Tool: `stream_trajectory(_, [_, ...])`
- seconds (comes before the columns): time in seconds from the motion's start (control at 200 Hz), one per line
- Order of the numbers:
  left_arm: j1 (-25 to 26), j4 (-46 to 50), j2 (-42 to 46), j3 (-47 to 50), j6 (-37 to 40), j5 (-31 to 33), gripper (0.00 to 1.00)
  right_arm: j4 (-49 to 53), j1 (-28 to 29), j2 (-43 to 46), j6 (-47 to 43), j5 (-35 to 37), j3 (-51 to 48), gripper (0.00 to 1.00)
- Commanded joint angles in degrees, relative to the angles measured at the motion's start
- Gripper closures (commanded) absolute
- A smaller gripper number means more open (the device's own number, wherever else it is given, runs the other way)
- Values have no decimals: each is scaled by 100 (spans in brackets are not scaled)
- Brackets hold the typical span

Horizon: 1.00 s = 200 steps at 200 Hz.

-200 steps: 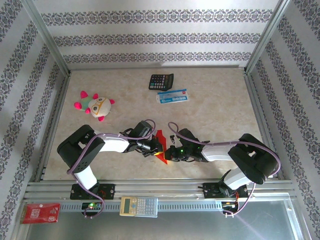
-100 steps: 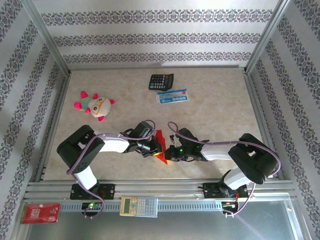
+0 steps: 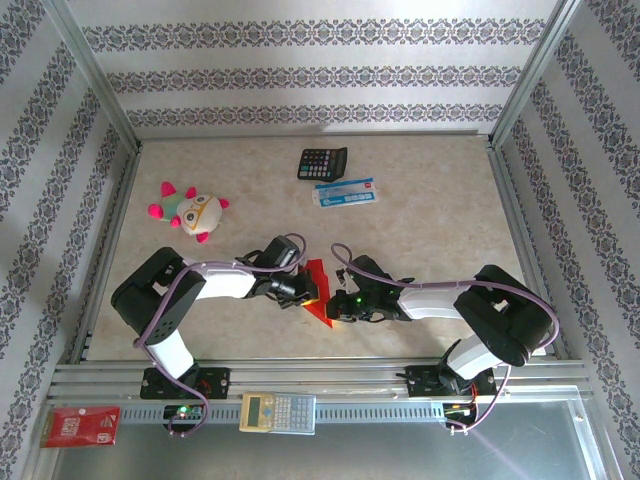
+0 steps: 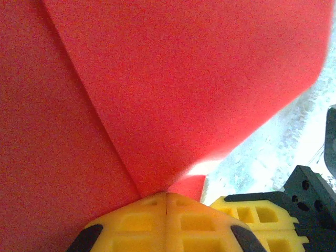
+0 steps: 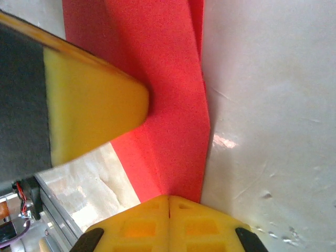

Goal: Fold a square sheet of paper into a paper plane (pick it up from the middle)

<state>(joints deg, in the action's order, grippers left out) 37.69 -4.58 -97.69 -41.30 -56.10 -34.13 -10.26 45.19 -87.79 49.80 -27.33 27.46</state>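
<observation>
Together, left fingers (image 4: 137, 227) and right fingers (image 5: 140, 219) pinching creased red paper (image 4: 184, 79), blue-white packet (image 3: 345, 193) (print unreadable)

Wallpapered booth around a beige marbled tabletop (image 3: 440, 240).
Behind the tabletop and on both sides of it stood walls (image 3: 300, 75) papered in pale stripes with dark floral bands. Aluminium posts (image 3: 95, 75) rose at its back corners, a slotted rail (image 3: 380, 410) ran along its near edge, and the light was even.
</observation>
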Motion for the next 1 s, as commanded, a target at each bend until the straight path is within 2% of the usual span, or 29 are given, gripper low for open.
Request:
stream_trajectory(0.0, [-250,388,-158,-213,317,294,100,1412,141,-445,-36,659,-324,100])
stream_trajectory(0.515, [-1102,751,-407,-541,901,57,100,1473,218,-467,-6,712,-317,100])
stream_trajectory(0.994, [-1581,878,-840,-1065,1160,-169,100,1602,227,-406,-21,756,-342,100])
